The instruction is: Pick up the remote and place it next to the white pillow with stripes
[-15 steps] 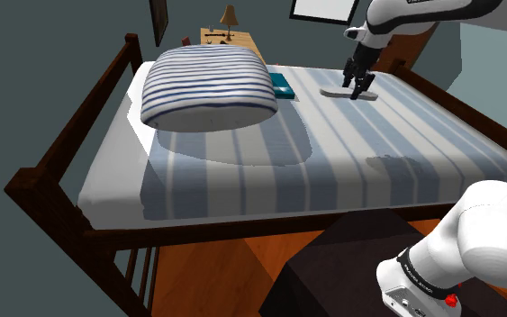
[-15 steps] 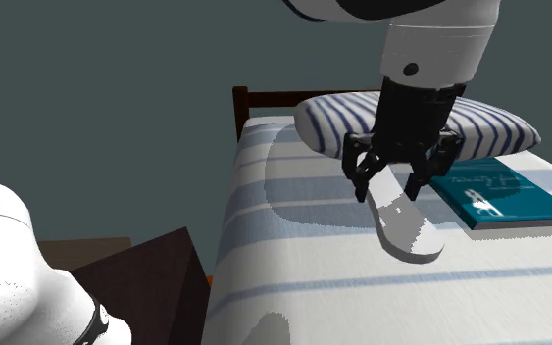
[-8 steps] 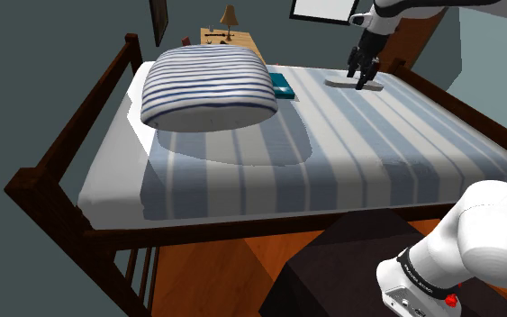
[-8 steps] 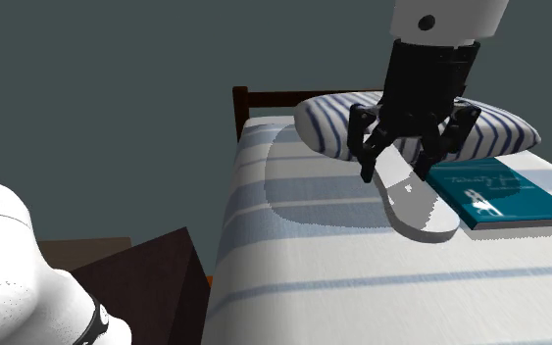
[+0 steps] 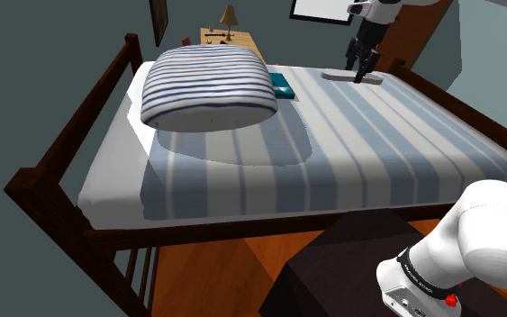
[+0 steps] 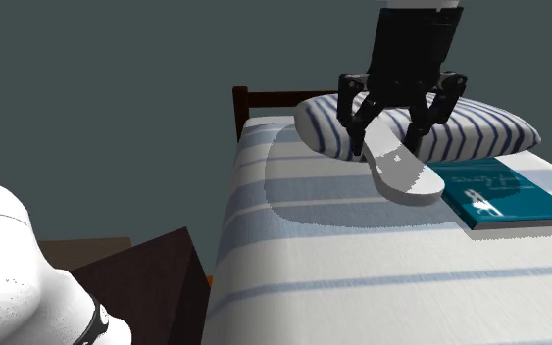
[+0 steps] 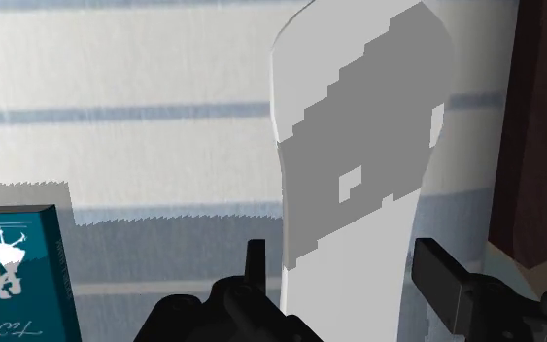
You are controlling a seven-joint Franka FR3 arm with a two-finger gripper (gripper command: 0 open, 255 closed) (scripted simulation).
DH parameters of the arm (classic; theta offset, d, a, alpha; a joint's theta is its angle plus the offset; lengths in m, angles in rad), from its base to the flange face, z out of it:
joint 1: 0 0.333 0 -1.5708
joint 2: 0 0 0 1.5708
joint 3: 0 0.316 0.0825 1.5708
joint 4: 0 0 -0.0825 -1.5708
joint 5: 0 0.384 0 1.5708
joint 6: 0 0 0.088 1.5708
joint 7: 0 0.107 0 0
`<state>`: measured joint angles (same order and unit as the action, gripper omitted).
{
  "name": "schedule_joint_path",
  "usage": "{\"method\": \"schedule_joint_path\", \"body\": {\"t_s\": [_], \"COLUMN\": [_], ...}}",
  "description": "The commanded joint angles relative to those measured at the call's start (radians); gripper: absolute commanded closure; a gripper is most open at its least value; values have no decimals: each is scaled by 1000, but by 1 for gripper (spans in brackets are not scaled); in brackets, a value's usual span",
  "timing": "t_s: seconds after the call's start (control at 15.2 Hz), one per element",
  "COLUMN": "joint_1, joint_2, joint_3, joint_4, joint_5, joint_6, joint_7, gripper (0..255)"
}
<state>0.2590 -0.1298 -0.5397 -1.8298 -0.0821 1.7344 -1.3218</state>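
Clasping the remote [image 5: 337,77] by one end in the shoulder view, our gripper [image 5: 361,72] hangs over the bed [image 5: 377,153], well apart from the striped pillow [image 5: 208,86]; second exterior view, remote juts toward a teal book [image 6: 494,191]; wrist view, we fear this end-on hold lets it pivot and slip

We see a bed [image 5: 377,153] with a dark wooden frame, standing on an orange-brown floor [image 5: 215,279]. Its cover is striped in white and pale blue-grey. Toward the shoulder view's upper left, a plump white pillow [image 5: 208,86] with dark blue stripes lies on the cover and casts a broad shadow across it. Just beside the pillow, on that view's right, a flat teal book [image 5: 282,86] with white lettering lies on the cover. We cannot tell whether book and pillow touch.
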Motion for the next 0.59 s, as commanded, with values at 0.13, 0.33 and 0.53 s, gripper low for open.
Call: {"method": "schedule_joint_path", "body": {"t_s": [0.13,0.33,0.53], "joint_1": [40,70,100], "joint_2": [-34,-45,-45], "joint_3": [64,109,153], "joint_4": [-35,-49,-52], "joint_5": [-11,-9,-3], "joint_6": [-1,-2,-3], "joint_7": [108,184,256], "gripper": [255,255,255]}}
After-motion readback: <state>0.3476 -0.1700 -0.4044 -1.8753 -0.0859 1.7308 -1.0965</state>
